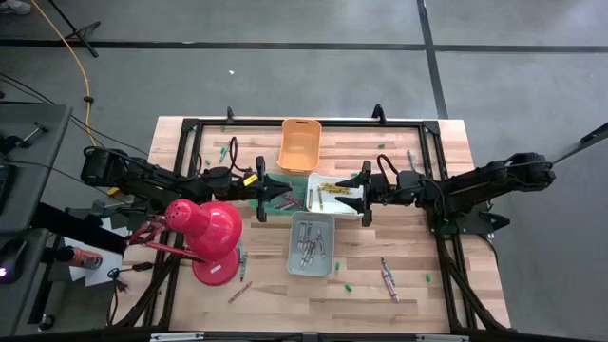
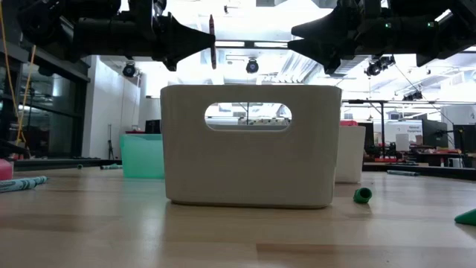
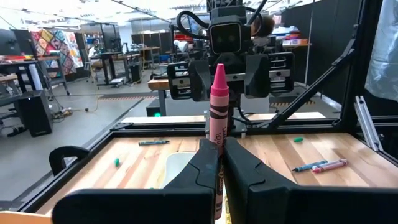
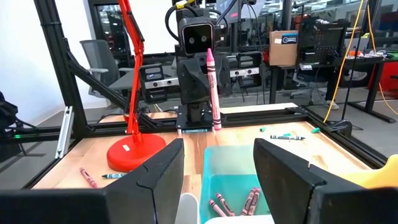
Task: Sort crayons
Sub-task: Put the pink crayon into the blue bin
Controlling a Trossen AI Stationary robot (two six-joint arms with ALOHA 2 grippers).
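My left gripper [image 1: 285, 194] is level above the teal bin [image 1: 275, 201] and shut on a pink crayon [image 3: 217, 93] that stands upright; the crayon also shows in the low view [image 2: 212, 41] and the right wrist view [image 4: 211, 87]. My right gripper [image 1: 361, 196] is open and empty. It faces the left gripper over the white bin [image 1: 334, 195], which holds yellow crayons. Pink crayons [image 4: 236, 202] lie in the teal bin. The grey bin [image 1: 312, 244] holds grey crayons. Loose crayons lie on the table at the near right [image 1: 388, 275] and near left [image 1: 239, 290]. My left gripper pinches the pink crayon's middle between its two fingers. The fingers lie level, coming from the table's left, across the crayon. The crayon stands upright with its tip up, lifted clear above the bins.
An orange bin [image 1: 300, 142] stands at the far middle. A red desk lamp [image 1: 204, 237] stands at the near left, close to my left arm. A black frame [image 1: 427, 128] runs around the table. Small green specks [image 1: 350, 285] lie on the wood.
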